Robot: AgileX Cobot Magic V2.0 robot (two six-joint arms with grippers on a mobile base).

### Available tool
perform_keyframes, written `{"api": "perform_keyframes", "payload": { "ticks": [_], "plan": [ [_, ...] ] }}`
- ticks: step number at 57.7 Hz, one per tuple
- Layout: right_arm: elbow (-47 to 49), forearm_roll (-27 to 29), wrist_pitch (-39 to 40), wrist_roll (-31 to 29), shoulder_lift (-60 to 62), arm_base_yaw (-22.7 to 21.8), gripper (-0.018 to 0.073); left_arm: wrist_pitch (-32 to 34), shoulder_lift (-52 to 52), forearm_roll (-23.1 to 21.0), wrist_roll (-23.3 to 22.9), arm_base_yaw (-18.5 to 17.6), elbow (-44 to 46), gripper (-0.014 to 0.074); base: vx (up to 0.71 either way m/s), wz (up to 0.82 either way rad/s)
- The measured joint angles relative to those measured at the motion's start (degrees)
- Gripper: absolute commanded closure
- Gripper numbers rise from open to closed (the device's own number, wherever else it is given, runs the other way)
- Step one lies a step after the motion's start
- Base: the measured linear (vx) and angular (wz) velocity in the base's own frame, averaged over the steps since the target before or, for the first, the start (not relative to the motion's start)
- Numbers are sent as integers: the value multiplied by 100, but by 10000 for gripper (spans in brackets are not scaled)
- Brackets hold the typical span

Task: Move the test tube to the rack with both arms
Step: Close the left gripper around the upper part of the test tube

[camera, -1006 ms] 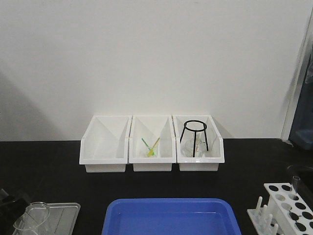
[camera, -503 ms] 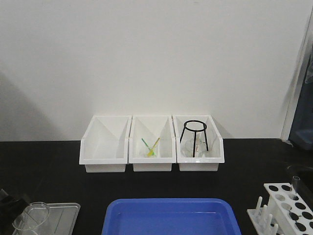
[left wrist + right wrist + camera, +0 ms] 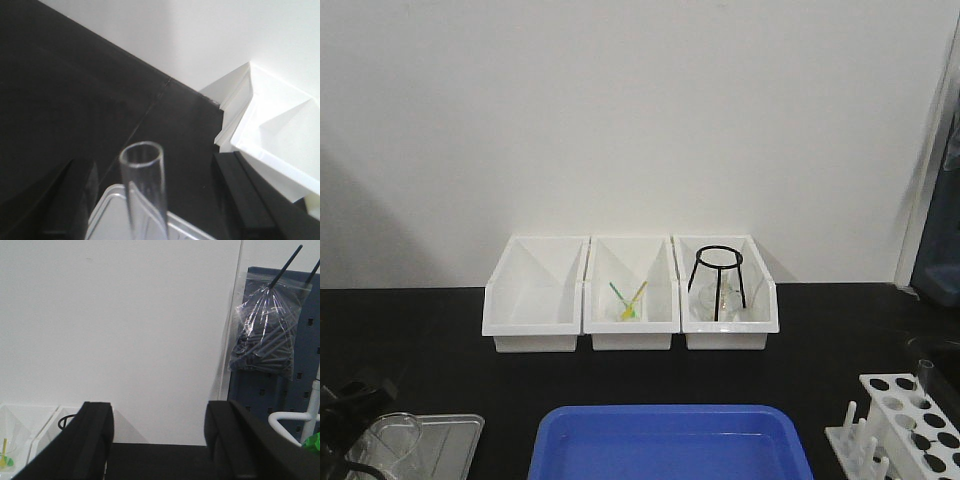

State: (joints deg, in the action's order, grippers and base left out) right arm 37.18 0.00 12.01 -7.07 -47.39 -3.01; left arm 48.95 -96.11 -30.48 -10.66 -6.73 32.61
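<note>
A clear glass test tube [image 3: 145,195] rises from a clear glass beaker on a grey tray at the left front of the black table [image 3: 60,100], open rim upward. The left arm's fingers [image 3: 77,200] are spread wide on either side of it with a gap on each side, seemingly lined up to close on it. The white rack [image 3: 910,405] stands well apart, at the right front. The right arm's fingers [image 3: 95,440] are also spread wide and hold nothing, probably ready for a hand-over.
</note>
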Motion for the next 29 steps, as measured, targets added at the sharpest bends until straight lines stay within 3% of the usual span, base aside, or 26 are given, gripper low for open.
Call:
{"api": "perform_keyframes", "payload": {
  "ticks": [13, 29],
  "plan": [
    [0, 0, -2, 0, 0, 0, 107, -113, 0, 0, 0, 0, 25, 101, 0, 0],
    [0, 0, -2, 0, 0, 0, 107, -186, -39, 0, 0, 0, 25, 412, 0, 0]
  ]
}}
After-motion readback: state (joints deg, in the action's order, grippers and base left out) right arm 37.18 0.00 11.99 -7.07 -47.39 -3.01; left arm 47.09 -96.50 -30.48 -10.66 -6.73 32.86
